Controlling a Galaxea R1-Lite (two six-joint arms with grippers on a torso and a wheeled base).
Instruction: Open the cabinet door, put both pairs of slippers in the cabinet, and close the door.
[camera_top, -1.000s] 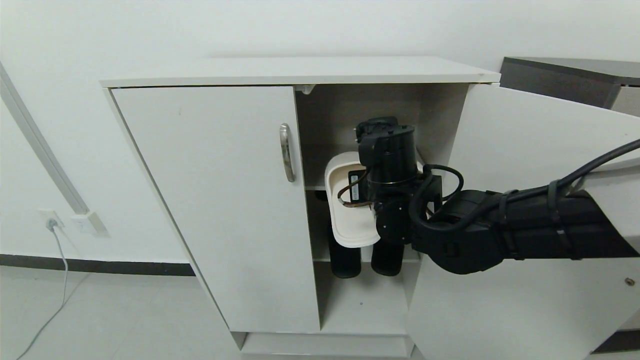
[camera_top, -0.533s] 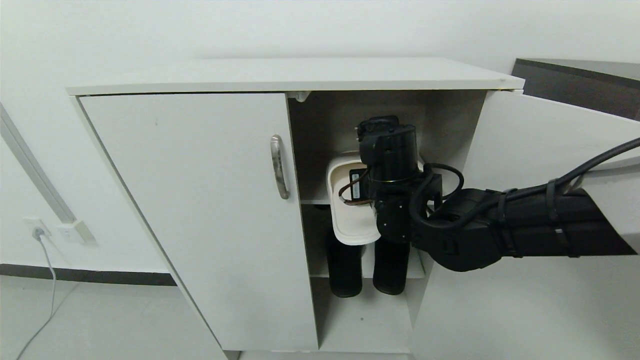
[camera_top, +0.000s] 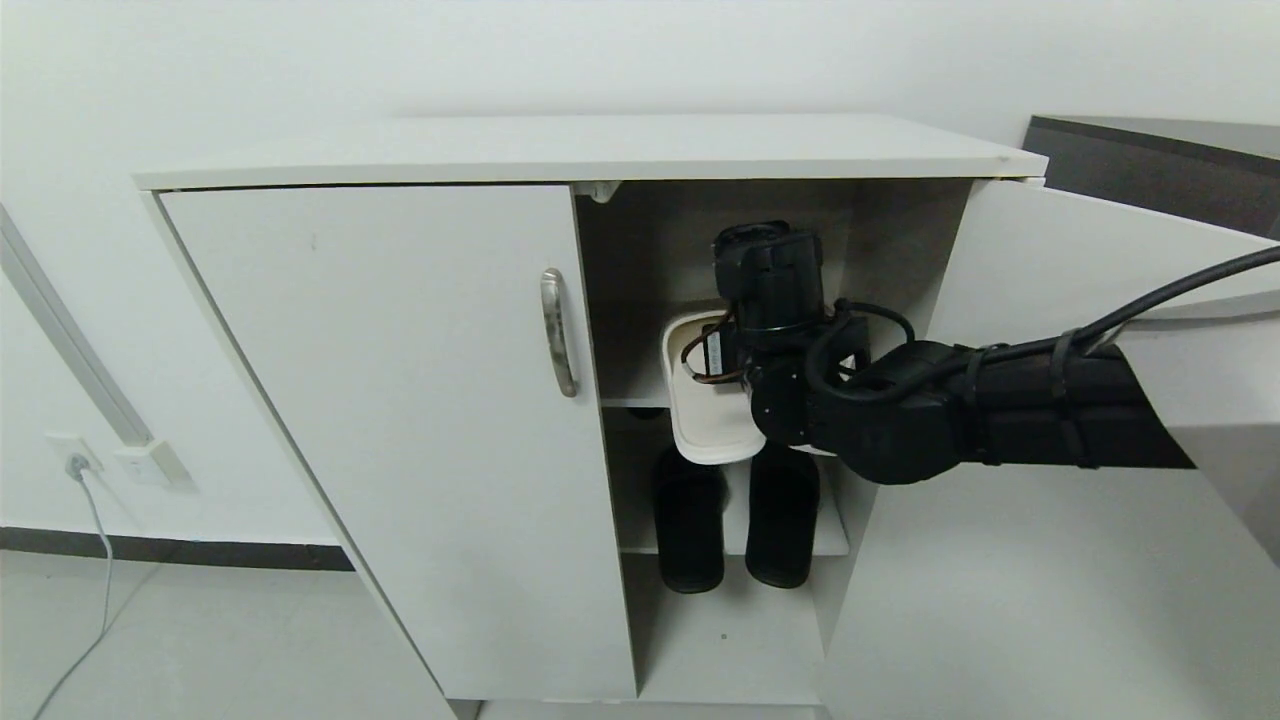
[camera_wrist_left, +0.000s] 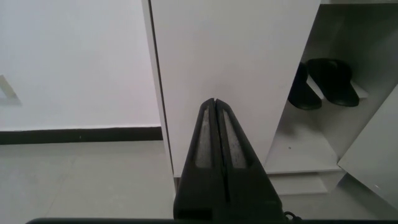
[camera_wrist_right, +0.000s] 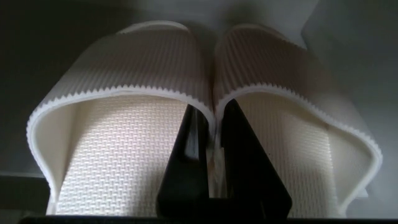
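Observation:
The white cabinet (camera_top: 600, 150) has its left door (camera_top: 400, 420) closed and its right door (camera_top: 1050, 580) swung open. My right arm is inside the open half at the upper shelf. There my right gripper (camera_wrist_right: 211, 115) is shut on the pair of white slippers (camera_top: 705, 420) (camera_wrist_right: 124, 143), pinching their inner edges together. The heels stick out past the shelf's front. The black slippers (camera_top: 735, 525) (camera_wrist_left: 329, 81) lie side by side on the shelf below. My left gripper (camera_wrist_left: 214, 102) is shut and holds nothing, low in front of the closed left door.
A metal handle (camera_top: 557, 332) sits on the closed door's right edge. The bottom compartment (camera_top: 725, 630) holds nothing. A wall socket with a cable (camera_top: 75, 465) is low on the left. A dark grey unit (camera_top: 1150, 150) stands behind the open door.
The head camera shifted closer a second ago. Since then my right arm has pushed deeper into the cabinet, carrying the white slippers further onto the upper shelf.

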